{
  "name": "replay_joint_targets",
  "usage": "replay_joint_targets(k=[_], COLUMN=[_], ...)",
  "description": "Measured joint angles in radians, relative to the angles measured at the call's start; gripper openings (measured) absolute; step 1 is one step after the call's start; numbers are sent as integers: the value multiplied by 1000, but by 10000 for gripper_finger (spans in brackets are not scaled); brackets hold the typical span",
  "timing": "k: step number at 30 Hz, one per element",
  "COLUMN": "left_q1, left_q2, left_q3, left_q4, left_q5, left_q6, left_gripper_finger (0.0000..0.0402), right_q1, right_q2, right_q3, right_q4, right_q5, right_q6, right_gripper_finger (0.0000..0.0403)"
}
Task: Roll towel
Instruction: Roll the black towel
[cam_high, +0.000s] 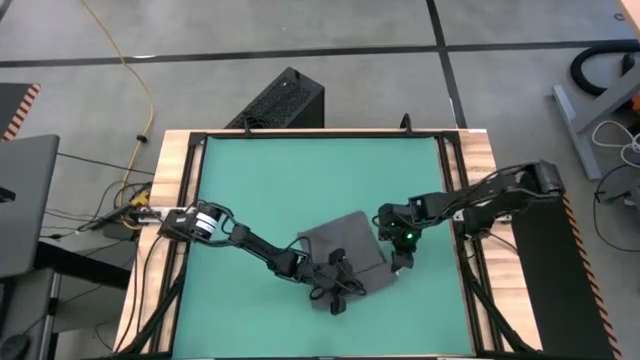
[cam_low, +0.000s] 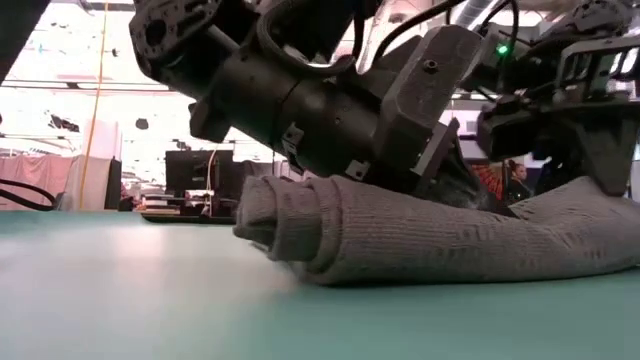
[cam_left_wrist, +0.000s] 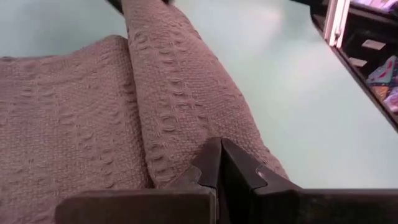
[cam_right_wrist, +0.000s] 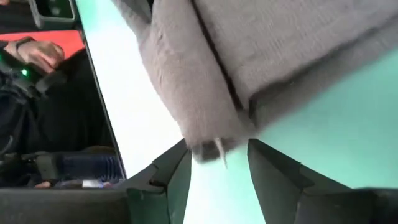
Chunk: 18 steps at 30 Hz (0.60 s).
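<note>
Towel (cam_high: 342, 250) on teal mat (cam_high: 260, 190), right of worktop (cam_high: 172, 170) centre, toward near edge; partly rolled, rolled portion along its near side, flat remainder behind. Left hand (cam_high: 335, 290) at near-left end of roll, fingers (cam_left_wrist: 217, 168) pressed together and bearing on rolled cloth, no fabric pinched between them; probably pinning the roll so it does not unwind. Right hand (cam_high: 398, 262) at right end of towel, fingers (cam_right_wrist: 174, 177) apart, towel corner with loose tag just beyond the gap, not clamped; apparently releasing or re-gripping. Low view: roll end (cam_low: 285, 225) tight, spiral layers visible. Wide bare mat left of and behind towel for further rolling; less room toward near edge. Right border of mat near right hand.
</note>
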Motion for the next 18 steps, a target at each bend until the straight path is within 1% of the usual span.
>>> replay_joint_targets(k=[2,5,7,8,11,13,14,15,18], left_q1=[4,6,6,6,15,25,29,33,38], left_q2=[7,8,9,10,14,13,12,10,10], left_q3=[0,0,-11,-31,-133,-204,-234,-256,-278], left_q4=[17,16,45,92,319,458,511,544,559], left_q5=[10,17,18,22,65,70,71,71,69], left_q6=[-2,-1,5,3,-13,-51,-75,-94,-125], left_gripper_finger=[0,0,0,0,0,0,0,0,0], right_q1=[0,33,88,128,292,407,462,510,630], right_q2=[-62,-175,-264,-306,-405,-430,-432,-426,-378], right_q3=[0,0,1,1,-16,-30,-34,-37,-51], right_q4=[-59,-121,-143,-145,-94,-49,-15,21,110], right_q5=[7,87,202,275,520,628,670,716,860], right_q6=[-24,-59,-100,-117,-164,-197,-242,-294,-382], right_gripper_finger=[182,180,180,180,180,180,180,181,181])
